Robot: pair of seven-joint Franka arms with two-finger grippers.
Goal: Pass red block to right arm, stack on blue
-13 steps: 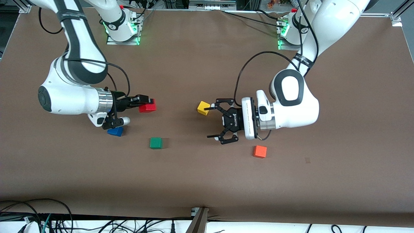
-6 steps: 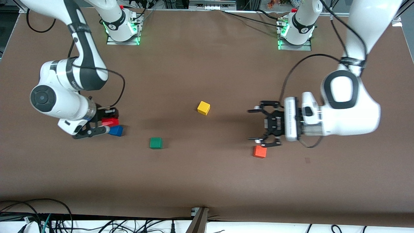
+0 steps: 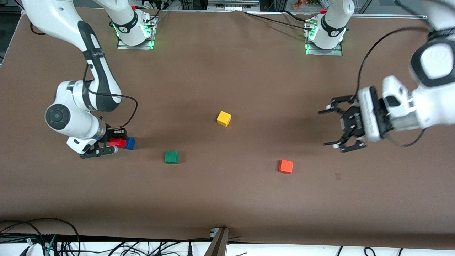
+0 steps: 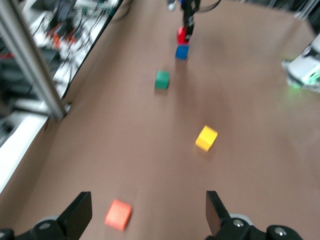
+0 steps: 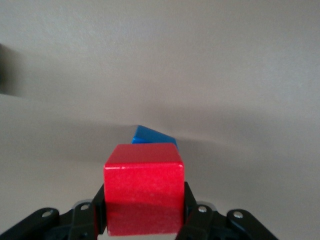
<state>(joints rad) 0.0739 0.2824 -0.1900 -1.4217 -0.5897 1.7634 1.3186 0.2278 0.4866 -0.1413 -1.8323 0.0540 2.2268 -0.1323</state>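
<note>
My right gripper [image 3: 119, 139] is shut on the red block [image 3: 117, 143], right over the blue cube [image 3: 130, 143] near the right arm's end of the table. In the right wrist view the red block [image 5: 143, 194] sits between the black fingers [image 5: 88, 216], with the blue cube [image 5: 152, 136] partly hidden by it on the table. My left gripper [image 3: 332, 128] is open and empty, up in the air over bare table near the left arm's end. The left wrist view shows its two spread fingertips [image 4: 79, 215], and far off the red block [image 4: 182, 35] with the blue cube [image 4: 182, 51].
A yellow cube [image 3: 224, 118] lies mid-table. A green cube [image 3: 171, 156] lies nearer the front camera, toward the right arm's end. An orange-red cube [image 3: 285, 166] lies toward the left arm's end. Arm bases [image 3: 133, 30] stand at the table's back edge.
The right gripper carried the red block down from the middle and now holds it lower, right over the blue cube. The left gripper drew away from the yellow cube toward its own table end.
</note>
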